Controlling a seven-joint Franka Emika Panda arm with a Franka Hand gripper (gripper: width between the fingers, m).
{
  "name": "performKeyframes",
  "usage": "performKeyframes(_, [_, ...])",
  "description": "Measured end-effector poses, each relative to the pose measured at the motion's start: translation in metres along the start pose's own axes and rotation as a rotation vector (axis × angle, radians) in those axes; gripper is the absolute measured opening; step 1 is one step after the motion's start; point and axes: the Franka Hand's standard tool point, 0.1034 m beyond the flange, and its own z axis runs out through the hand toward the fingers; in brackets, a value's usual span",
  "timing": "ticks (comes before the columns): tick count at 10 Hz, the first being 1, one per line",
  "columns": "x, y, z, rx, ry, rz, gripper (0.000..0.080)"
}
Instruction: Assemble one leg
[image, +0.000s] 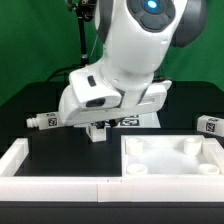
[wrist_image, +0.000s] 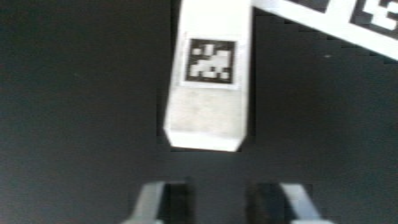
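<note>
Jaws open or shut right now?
Open. Wrist view shows the jaws apart with nothing between them; the leg lies just beyond their tips, ungripped.

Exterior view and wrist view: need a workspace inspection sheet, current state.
Surface: black table, matte.
Job's things: leg lies tag-up ahead of the claw, ungripped; second leg at the exterior view's left; socketed panel at its front right.
Clutter: tagged white piece at the exterior view's right edge.
Claw: open, nothing between its fingers.
Cables: a black one behind the arm, at the exterior view's upper left.
Surroundings: green backdrop; white wall along the table front.
</note>
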Motion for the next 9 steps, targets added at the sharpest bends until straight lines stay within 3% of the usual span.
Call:
performKeyframes(1, [-0.001, 0.002, 0.001, 0.003, 0.000, 0.004, 0.0288])
performKeyframes(2, [0.000, 0.000, 0.001, 0.001, -0.001, 0.001, 0.0520])
performKeyframes(3, [0.000, 0.000, 0.001, 0.001, -0.001, 0.000, 0.0520])
performKeyframes(4, [-0.003, 0.007, 0.003, -0.028, -0.019, -0.015, 0.0609])
performKeyframes(5, [-0.009, 0.018, 0.010, -0.082, -0.061, -0.022, 0.0639])
performKeyframes(7, [-0.014, 0.011, 0.018, -0.142, -0.130, 0.069, 0.0648])
performKeyframes(9, [-0.013, 0.013, 0.022, -0.135, -0.119, 0.058, 0.0649])
